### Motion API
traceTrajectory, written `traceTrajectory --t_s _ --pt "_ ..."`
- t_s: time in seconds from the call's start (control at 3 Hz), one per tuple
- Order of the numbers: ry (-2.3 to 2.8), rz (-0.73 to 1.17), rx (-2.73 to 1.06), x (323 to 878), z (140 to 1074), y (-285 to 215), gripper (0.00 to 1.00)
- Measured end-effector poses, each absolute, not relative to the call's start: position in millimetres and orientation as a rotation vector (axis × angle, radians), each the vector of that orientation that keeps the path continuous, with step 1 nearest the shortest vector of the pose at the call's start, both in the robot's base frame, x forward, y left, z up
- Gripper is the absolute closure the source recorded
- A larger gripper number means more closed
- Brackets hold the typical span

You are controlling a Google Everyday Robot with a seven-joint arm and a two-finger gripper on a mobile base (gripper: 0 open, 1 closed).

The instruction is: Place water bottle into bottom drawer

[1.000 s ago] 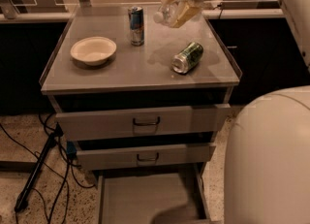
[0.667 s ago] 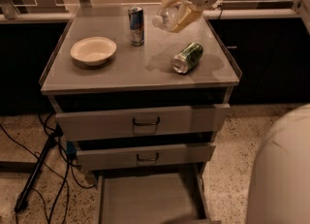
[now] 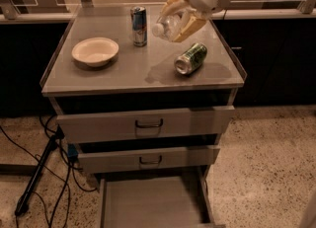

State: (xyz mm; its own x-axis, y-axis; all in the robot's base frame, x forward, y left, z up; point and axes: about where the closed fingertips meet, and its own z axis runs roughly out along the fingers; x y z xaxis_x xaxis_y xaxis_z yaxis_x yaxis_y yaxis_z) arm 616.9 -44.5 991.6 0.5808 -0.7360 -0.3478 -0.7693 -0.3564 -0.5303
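gripper [image 3: 178, 17] – fingers pinch the water bottle [image 3: 166, 26] across its body, cap pointing left | bottle hangs above the cabinet top [image 3: 123, 69], clear of the green can [image 3: 190, 58] | bottom drawer [image 3: 153, 202] stands pulled open below – floor bare, ready to receive | next, likely: carry forward, then down

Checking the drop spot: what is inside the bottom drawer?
In the bottom drawer only flat grey floor shows; its rear is covered by the middle drawer. The gripper holds the water bottle above the cabinet top.
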Motion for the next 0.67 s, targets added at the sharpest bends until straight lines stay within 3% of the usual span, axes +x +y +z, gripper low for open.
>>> traceTrajectory --t_s 0.67 --pt "1.102 0.290 -2.116 568.7 1007.9 -41.9 1.00"
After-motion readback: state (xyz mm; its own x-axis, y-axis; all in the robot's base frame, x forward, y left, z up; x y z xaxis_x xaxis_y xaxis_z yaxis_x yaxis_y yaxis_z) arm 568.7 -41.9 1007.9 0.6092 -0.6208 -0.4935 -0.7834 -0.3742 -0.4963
